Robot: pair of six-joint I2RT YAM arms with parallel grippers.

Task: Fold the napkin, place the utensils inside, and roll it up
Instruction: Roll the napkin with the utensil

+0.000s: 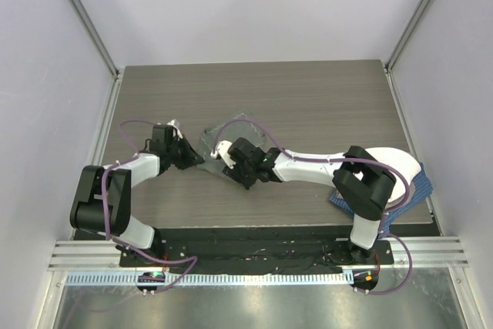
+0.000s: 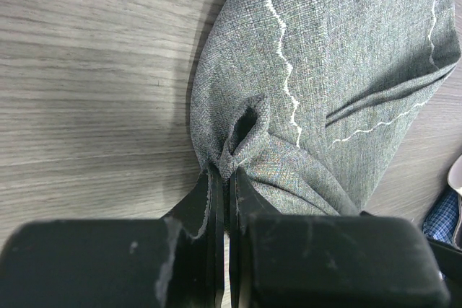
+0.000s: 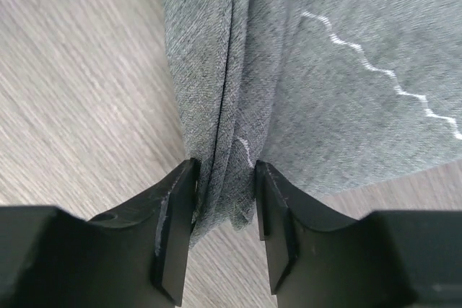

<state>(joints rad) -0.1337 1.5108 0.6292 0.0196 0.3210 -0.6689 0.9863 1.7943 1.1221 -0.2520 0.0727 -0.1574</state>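
Note:
The grey-green napkin point(image 1: 235, 130) lies bunched on the wooden table point(image 1: 323, 98), between my two grippers. My left gripper point(image 1: 194, 158) is at its left edge. In the left wrist view the gripper point(image 2: 229, 172) is shut on a puckered fold of the napkin point(image 2: 346, 48), whose pale stitched lines show. My right gripper point(image 1: 231, 161) is at the napkin's near edge. In the right wrist view it point(image 3: 224, 171) stands open, its jaws on either side of a folded edge of the napkin point(image 3: 303, 70) without squeezing it. No fork shows in any view.
A blue checked cloth point(image 1: 416, 190) lies at the table's near right corner, partly under my right arm, with a cream-white plate point(image 1: 400, 161) on it. A corner of the checked cloth also shows in the left wrist view point(image 2: 440, 214). Grey walls surround the table.

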